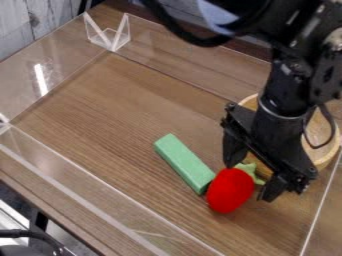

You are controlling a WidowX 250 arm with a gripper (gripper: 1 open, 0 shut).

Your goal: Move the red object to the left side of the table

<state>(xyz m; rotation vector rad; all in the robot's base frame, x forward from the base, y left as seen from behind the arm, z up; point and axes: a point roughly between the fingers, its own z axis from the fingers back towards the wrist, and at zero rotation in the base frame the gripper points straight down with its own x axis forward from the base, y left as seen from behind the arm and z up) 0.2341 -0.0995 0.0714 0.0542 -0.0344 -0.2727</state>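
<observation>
The red object [230,190], a small rounded toy, lies on the table [120,110] near the front right. It touches the end of a green rectangular block [185,163]. My black gripper [263,178] points down just right of and above the red object. It is open, its fingers spread, and one fingertip is close beside the toy. Nothing is held.
A wooden bowl [321,152] stands at the right edge, mostly hidden behind the arm. Low clear acrylic walls [38,78] edge the table, and a clear folded stand [107,35] sits at the far back. Bare wood stretches left of the green block.
</observation>
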